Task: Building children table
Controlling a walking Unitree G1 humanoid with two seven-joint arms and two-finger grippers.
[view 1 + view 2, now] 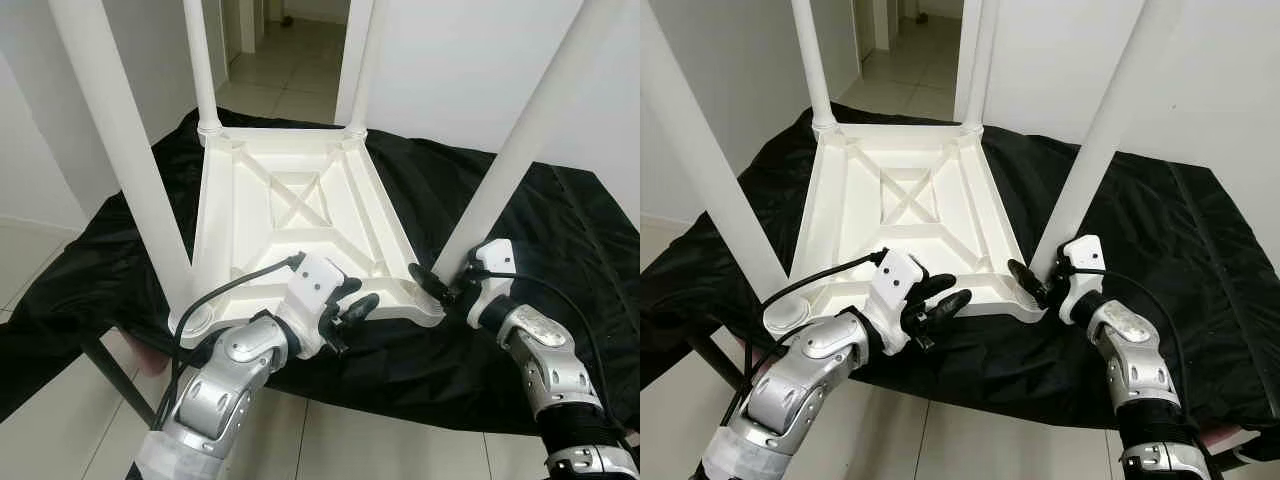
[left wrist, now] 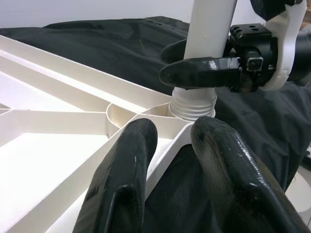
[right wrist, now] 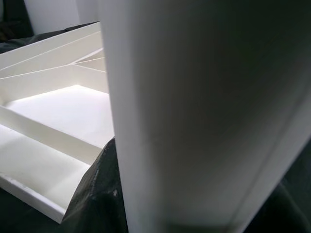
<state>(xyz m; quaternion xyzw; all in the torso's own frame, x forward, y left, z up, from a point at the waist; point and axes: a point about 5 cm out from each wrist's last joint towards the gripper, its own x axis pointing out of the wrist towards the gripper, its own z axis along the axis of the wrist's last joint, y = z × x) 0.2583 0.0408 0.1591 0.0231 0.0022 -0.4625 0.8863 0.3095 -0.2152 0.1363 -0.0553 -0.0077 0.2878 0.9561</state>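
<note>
Right tool [image 1: 447, 287] pinched around the base of the near right leg [image 1: 510, 160], one black finger [image 2: 204, 72] lying across the white tube just above its threaded collar [image 2: 194, 103], seen clearly from the left wrist. Closed on the leg, by the look of it, with the tube close before the right wrist camera. Long axis of that leg rising steeply up and slightly outward from the corner socket; tool meeting it crosswise, well placed for turning it about that axis.

Left tool [image 1: 348, 310] just beside, on the near rim of the upturned tabletop [image 1: 290, 215], its two fingers [image 2: 124, 179] spread a little and straddling the thin white edge rib close to that same corner. Touching or merely hovering over the rim: hard to tell. Probably there to steady the top against a twist.

Outward from the tools: tabletop lying underside up, cross-braced ribs showing, on a black cloth [image 1: 560, 240] draped over the bench. Three other legs standing in their sockets, one at the near left [image 1: 120, 150], two at the far corners. Tiled floor [image 1: 40, 270] beyond.

Likely step: seating or tightening the last leg, right arm nearer and already on it.
</note>
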